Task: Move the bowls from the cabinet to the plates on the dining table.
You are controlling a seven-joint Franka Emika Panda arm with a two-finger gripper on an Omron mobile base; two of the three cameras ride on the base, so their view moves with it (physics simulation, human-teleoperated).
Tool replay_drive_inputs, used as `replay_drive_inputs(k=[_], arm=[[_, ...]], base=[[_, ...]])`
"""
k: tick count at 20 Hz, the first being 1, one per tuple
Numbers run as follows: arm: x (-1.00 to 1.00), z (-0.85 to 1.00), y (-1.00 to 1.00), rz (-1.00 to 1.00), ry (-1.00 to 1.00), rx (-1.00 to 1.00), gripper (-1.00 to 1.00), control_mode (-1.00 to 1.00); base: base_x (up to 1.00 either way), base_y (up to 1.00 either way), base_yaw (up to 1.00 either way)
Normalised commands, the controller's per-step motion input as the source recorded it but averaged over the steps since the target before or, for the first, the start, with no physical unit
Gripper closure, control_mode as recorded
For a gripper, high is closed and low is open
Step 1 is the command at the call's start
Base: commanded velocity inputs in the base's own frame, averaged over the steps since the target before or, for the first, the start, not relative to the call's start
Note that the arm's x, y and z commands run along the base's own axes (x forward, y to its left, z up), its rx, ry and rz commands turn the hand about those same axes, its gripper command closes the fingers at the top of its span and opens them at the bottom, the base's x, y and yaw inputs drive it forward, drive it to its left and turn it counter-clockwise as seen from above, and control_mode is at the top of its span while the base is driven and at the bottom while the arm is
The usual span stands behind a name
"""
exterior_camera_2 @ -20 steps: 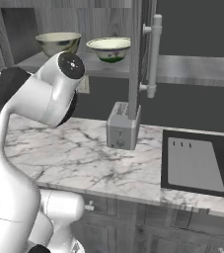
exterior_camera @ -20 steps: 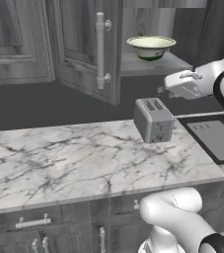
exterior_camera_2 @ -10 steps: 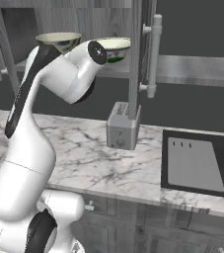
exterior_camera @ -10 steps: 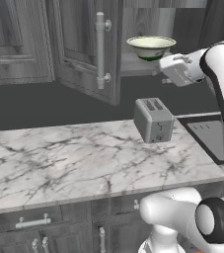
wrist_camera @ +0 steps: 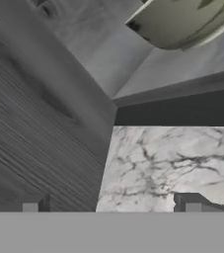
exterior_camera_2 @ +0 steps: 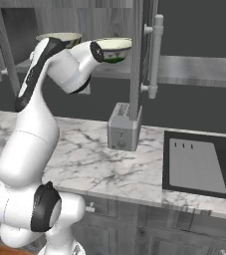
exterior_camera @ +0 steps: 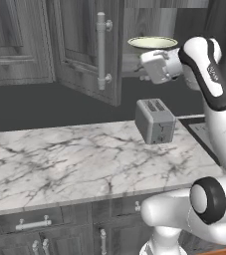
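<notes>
The dark grey cabinet [exterior_camera: 84, 45] stands open, its door [wrist_camera: 34, 123] swung out. Two pale cream-green bowls sit on its shelf [wrist_camera: 148, 64]: one [exterior_camera_2: 114, 49] near the door and one [exterior_camera_2: 59, 37] further left, partly behind my arm. In the left base view the near bowl [exterior_camera: 152, 42] is just above my gripper [exterior_camera: 153, 67]. In the hand view the other bowl [wrist_camera: 182, 20] is at the top right, above and beyond my gripper [wrist_camera: 113, 205], which is open with nothing between its fingertips [wrist_camera: 34, 202]. The plates and the dining table are out of view.
A silver toaster [exterior_camera: 155, 119] stands on the marble counter [exterior_camera: 59, 159] below the shelf. A dark sink [exterior_camera_2: 199, 164] is set into the counter at the right. The open door's long bar handle [exterior_camera_2: 157, 55] juts out right of the near bowl.
My arm has risen and swung left towards the cabinet. The hand now sits just under the near bowl instead of lower and to its right. The jaws have stayed open.
</notes>
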Motion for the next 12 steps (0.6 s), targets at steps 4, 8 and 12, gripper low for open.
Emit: replay_drive_inputs(k=[4,8,12], arm=[[0.38,0.0,0.43,0.21,0.13,0.15,-1.0,-1.0],[0.32,0.0,0.46,0.21,0.14,0.12,-1.0,-1.0],[0.18,0.0,0.65,0.17,0.1,0.03,-1.0,-1.0]], base=[[0.0,0.0,0.0],[0.0,0.0,0.0],[0.0,0.0,0.0]])
